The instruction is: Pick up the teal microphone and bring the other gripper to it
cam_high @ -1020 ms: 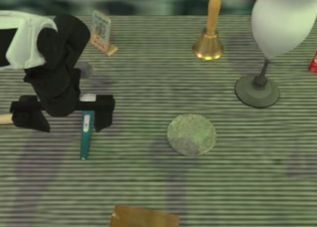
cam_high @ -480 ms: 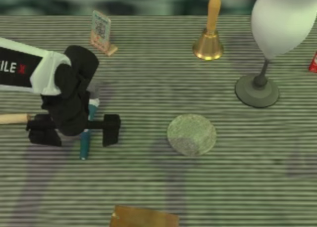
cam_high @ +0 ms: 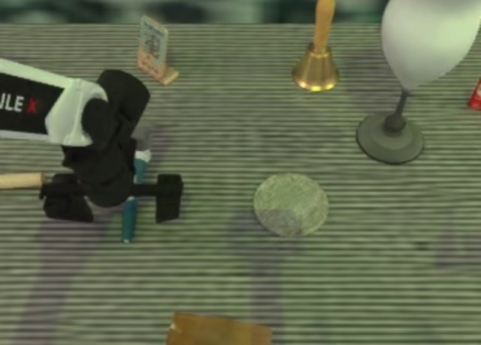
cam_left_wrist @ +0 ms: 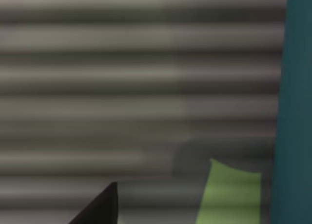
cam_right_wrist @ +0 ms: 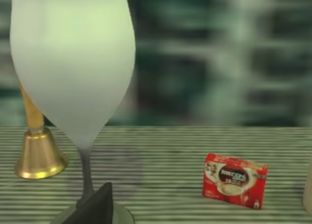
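Observation:
The teal microphone (cam_high: 128, 222) lies on the striped table at the left, handle pointing to the near edge, its head hidden under my left arm. My left gripper (cam_high: 116, 200) is down over it and open, one black finger (cam_high: 169, 198) on each side of the handle. In the left wrist view the teal handle (cam_left_wrist: 295, 107) fills one edge, with one black fingertip (cam_left_wrist: 103, 207) apart from it. The other gripper, my right one, is out of the top view. Its wrist view shows a single black fingertip (cam_right_wrist: 97, 205) with nothing against it.
A brass bell (cam_high: 316, 59) stands at the back, beside a tall white glass (cam_high: 390, 138). A round grey coaster (cam_high: 291, 204) lies mid-table. A card stand (cam_high: 154, 48), a red box (cam_high: 475, 95), a wooden handle (cam_high: 19, 180) and a brown block (cam_high: 218, 330) sit round the edges.
My left arm has swung nearer the front edge and its open fingers came down astride the microphone's handle. In the last half second it has barely moved.

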You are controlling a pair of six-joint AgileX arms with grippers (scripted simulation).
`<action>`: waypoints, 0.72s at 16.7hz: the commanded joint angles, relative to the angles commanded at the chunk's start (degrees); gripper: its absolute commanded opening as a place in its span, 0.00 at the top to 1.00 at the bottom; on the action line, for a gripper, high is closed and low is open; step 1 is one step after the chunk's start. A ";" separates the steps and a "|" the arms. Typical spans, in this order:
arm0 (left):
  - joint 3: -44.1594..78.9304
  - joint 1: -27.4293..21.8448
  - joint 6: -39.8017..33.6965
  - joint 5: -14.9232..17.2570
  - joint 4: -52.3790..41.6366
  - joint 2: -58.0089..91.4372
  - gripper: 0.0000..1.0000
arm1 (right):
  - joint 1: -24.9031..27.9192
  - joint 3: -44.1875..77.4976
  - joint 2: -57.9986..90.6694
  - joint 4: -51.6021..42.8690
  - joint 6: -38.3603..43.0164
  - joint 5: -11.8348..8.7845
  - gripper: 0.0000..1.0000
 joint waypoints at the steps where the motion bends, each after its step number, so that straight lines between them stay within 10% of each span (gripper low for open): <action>1: 0.00 0.00 0.00 0.00 0.00 0.00 0.23 | 0.00 0.00 0.00 0.00 0.00 0.00 0.00; 12: 0.00 0.00 0.00 0.00 0.00 0.00 1.00 | 0.00 0.00 0.00 0.00 0.00 0.00 0.00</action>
